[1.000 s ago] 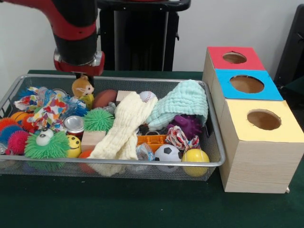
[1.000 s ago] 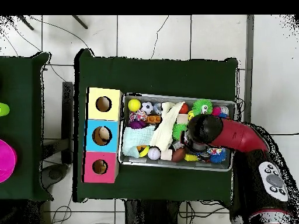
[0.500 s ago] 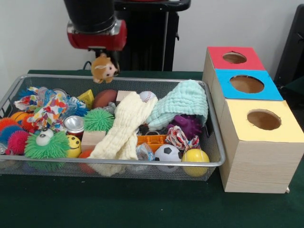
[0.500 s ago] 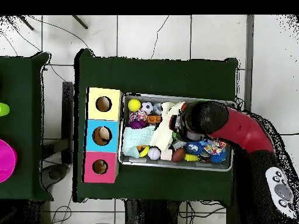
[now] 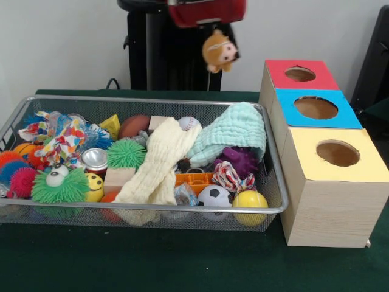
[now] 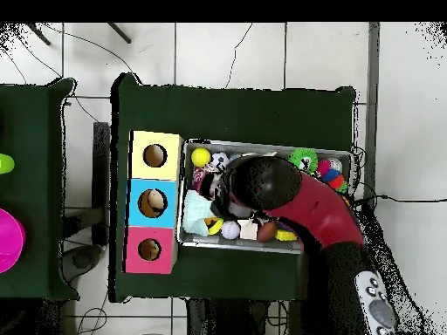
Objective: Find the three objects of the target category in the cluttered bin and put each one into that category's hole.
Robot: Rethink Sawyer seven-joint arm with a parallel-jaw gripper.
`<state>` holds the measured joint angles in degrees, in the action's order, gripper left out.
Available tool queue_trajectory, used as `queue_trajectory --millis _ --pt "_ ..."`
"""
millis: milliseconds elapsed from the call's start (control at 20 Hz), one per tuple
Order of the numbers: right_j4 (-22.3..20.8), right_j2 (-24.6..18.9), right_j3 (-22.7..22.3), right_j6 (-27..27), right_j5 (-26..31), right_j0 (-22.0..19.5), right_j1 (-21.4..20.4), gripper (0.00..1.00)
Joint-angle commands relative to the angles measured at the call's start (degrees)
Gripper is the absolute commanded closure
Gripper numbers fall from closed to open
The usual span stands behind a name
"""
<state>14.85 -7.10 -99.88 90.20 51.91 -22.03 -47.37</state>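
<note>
My gripper [image 5: 216, 29] hangs from the red wrist at the top of the front view, shut on a small orange-brown plush animal [image 5: 219, 52]. The plush dangles high above the back rim of the wire bin [image 5: 152, 208], left of the red box [image 5: 285, 82]. A blue box [image 5: 340, 112] and a yellow box [image 5: 364, 167] stand in a row with it, each with a round hole on top. From overhead the arm [image 6: 262, 185] covers the bin's middle and hides the gripper and plush; the box holes [image 6: 154, 202] lie to its left.
The bin holds cream cloth [image 5: 157, 164], mint cloth [image 5: 234, 134], green spiky balls [image 5: 126, 153], a soccer ball [image 5: 214, 196], a yellow ball [image 5: 250, 201], a can [image 5: 95, 160], a rope toy [image 5: 232, 177] and more. Green cloth covers the table [image 5: 182, 261].
The gripper has risen from the bin's left end with the plush and swung right, in the front view, toward the boxes. From overhead the arm has swept left across the bin.
</note>
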Motion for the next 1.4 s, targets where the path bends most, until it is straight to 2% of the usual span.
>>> queue_trajectory --millis 50,350,650,750,1050,1400 --pt "12.9 -3.1 -17.5 18.1 -8.9 5.4 -3.5 1.0" --pt "26.1 -4.0 -23.5 17.6 -14.8 10.1 -3.3 1.0" --pt "29.8 -3.6 -26.7 14.1 -22.7 11.5 -0.1 1.0" --pt "29.5 -3.2 -26.6 13.5 -24.0 11.6 1.2 1.0" --pt "21.0 2.9 -22.7 14.6 -19.8 13.6 5.6 1.0" --pt "18.8 4.8 -21.2 15.3 -16.2 14.5 7.5 1.0"
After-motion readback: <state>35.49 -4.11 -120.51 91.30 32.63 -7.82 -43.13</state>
